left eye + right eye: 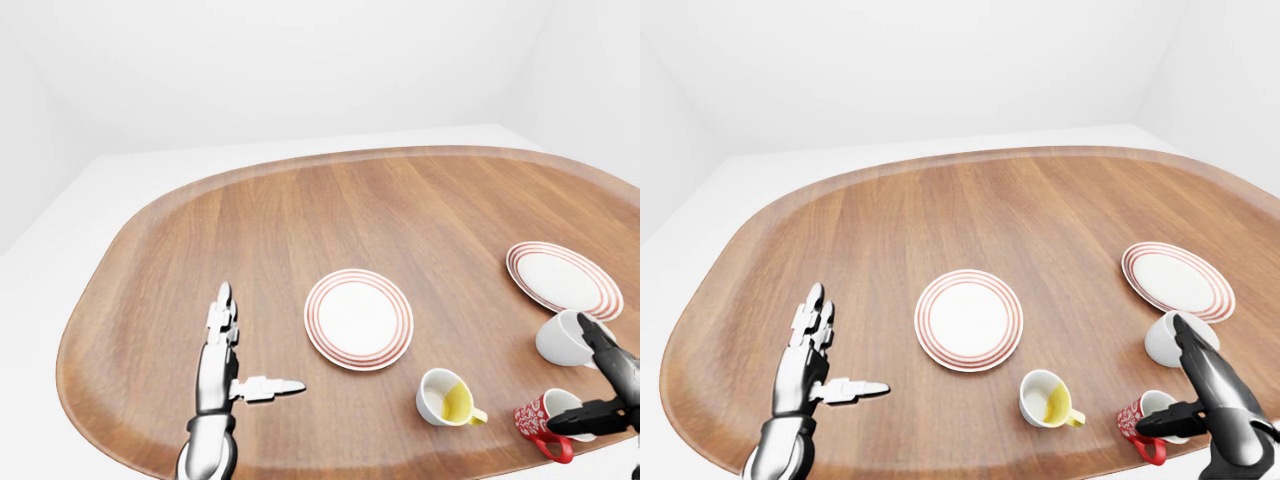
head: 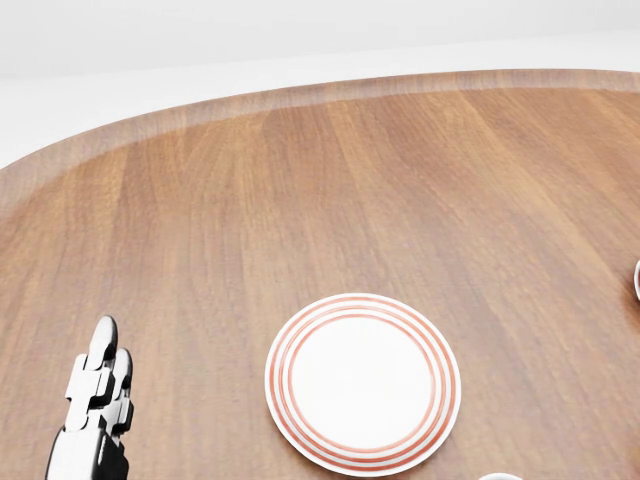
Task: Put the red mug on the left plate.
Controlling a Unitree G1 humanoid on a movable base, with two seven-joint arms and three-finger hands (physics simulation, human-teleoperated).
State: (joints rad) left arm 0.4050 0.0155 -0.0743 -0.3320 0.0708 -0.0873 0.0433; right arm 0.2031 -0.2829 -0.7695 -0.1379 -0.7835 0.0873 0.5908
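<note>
The table carries the left plate, w/o anything on it. The right hand, fingers spread, reaches around the red mug near right; no firm grip yet, I think. Lift & carry remain.

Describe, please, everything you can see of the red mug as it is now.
The red mug is red with small white specks, white inside, and has a red loop handle at its lower side. It stands on the wooden table at the left-eye view's lower right, right of the yellow-lined mug. The right hand has open fingers about it, thumb at its rim.
</note>
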